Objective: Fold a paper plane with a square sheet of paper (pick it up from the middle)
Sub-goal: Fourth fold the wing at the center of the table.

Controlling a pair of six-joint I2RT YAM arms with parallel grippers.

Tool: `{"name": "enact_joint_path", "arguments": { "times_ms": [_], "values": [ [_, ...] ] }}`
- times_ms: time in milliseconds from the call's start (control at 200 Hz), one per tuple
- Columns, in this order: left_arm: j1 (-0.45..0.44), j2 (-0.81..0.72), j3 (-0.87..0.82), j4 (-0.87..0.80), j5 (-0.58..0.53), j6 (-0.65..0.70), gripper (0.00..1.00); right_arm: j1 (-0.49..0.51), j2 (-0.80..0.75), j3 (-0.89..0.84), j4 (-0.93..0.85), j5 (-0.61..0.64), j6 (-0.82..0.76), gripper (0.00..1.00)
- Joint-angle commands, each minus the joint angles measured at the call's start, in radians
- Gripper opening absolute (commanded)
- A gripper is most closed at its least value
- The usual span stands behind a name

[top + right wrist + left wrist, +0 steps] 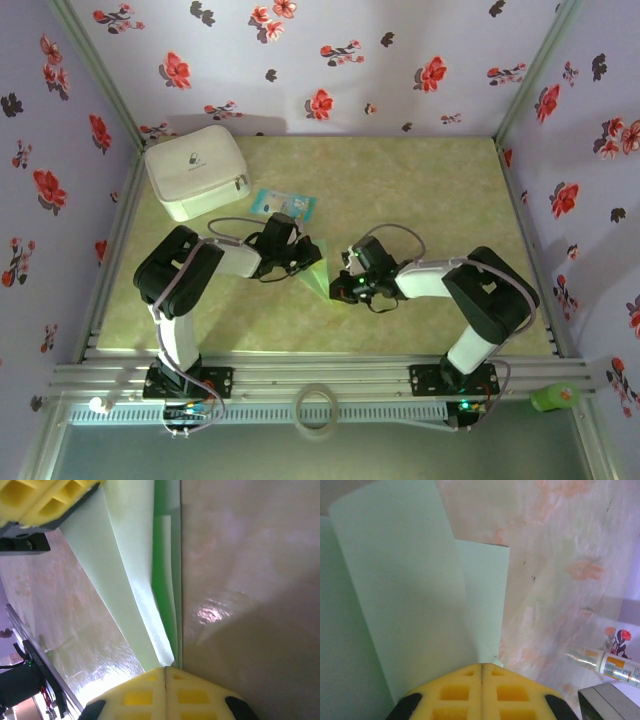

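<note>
Two robot arms meet over the middle of the marbled table [440,190], sharing a pale green sheet of paper [318,277] already creased into overlapping flaps. The left gripper [305,256] is clenched on one edge of it: in the left wrist view its yellow fingertips [465,690] press together with the paper [405,590] fanning out from between them. The right gripper [346,284] pinches the opposite end, its yellow pads [137,695] closed tight on the folded layers [130,580], with the left gripper [47,497] gripping the far corner. Whether the sheet touches the tabletop cannot be told. At the back left corner stands a white pouch [195,170], its lid down and its contents hidden; a blue-and-white packet [284,205] lies flat just beside it. A roll of tape [315,410] rests on the near rail between the arm bases.
</note>
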Motion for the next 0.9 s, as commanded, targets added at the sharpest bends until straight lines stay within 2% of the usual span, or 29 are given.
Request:
{"name": "enact_joint_path", "arguments": {
  "times_ms": [0, 445, 575, 770, 895],
  "values": [
    [-0.001, 0.043, -0.024, -0.040, -0.035, 0.011, 0.00, 0.018, -0.017, -0.033, -0.093, -0.017, -0.026, 0.02],
    [0.001, 0.047, -0.026, -0.039, -0.037, 0.008, 0.00, 0.038, -0.046, -0.042, -0.205, 0.014, -0.079, 0.01],
    [0.000, 0.045, -0.027, -0.037, -0.036, 0.009, 0.00, 0.037, -0.100, -0.023, -0.234, 0.021, -0.084, 0.02],
    [0.000, 0.042, -0.027, -0.034, -0.037, 0.007, 0.00, 0.022, -0.231, 0.026, -0.234, 0.053, -0.051, 0.04],
    [0.000, 0.044, -0.028, -0.031, -0.035, 0.006, 0.00, 0.006, -0.184, 0.085, -0.182, 0.028, -0.021, 0.05]
  ]
}}
